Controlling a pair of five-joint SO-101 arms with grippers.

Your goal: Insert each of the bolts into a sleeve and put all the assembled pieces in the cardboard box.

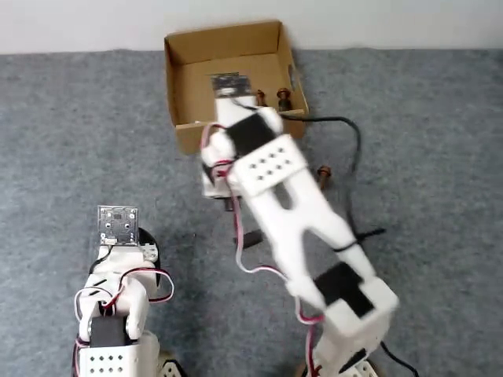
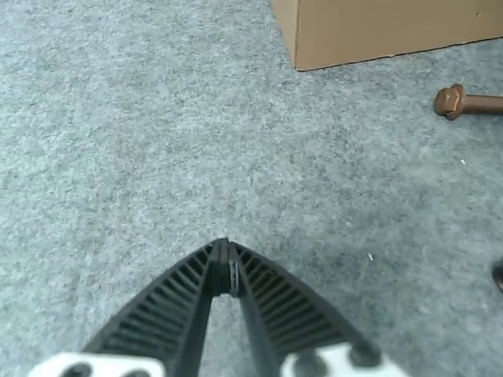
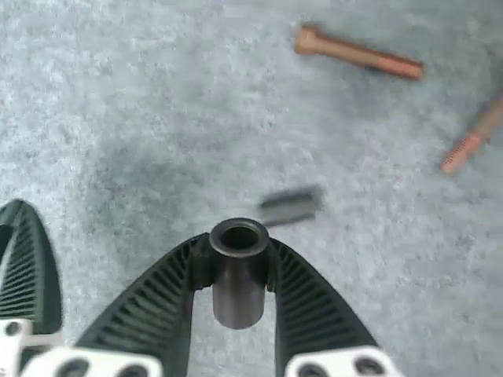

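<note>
No readable text, numbers or signs anywhere. Plain brown walls on cardboard box [image 1: 189, 94], no legible print. Tiny marks on small circuit board [image 1: 118, 224] at an arm's wrist near the tabletop's left edge, too small to read. Same on second board [image 1: 225, 82] over the box.

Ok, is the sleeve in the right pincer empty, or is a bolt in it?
Empty. The sleeve clamped in the right pincer shows an open, dark bore at its camera-facing end, with nothing inside.
</note>
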